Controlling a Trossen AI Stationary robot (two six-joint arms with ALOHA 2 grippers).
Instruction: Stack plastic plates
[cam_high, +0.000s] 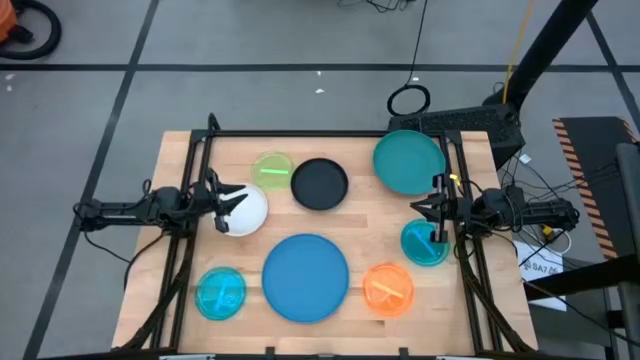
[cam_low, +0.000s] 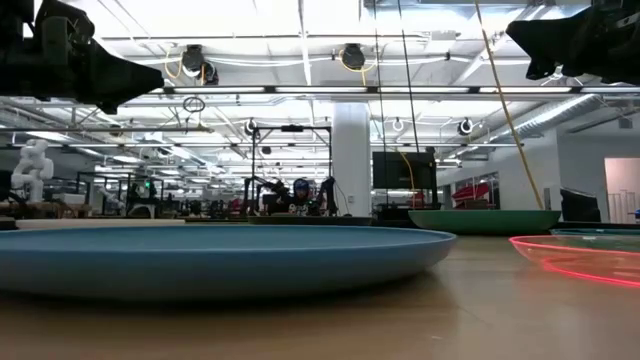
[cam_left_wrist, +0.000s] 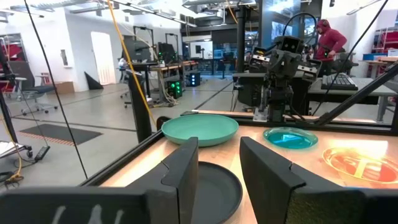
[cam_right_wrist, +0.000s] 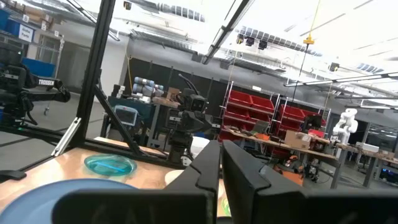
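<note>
You get bright, even light from the ceiling lamps (cam_low: 350, 55), and in the low view they burn out to white around the beams. The table (cam_high: 350, 225) is evenly lit from above, with only soft, short shadows under the plates. In the low view the near blue plate (cam_low: 215, 262) is soft, and the orange plate (cam_low: 580, 258) glows at its rim (light passes through it). The near fingers (cam_left_wrist: 183, 174) in both wrist views are blurred.

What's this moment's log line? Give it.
left gripper open, over white plate | right gripper shut, over small teal plate | nothing stacked
</note>
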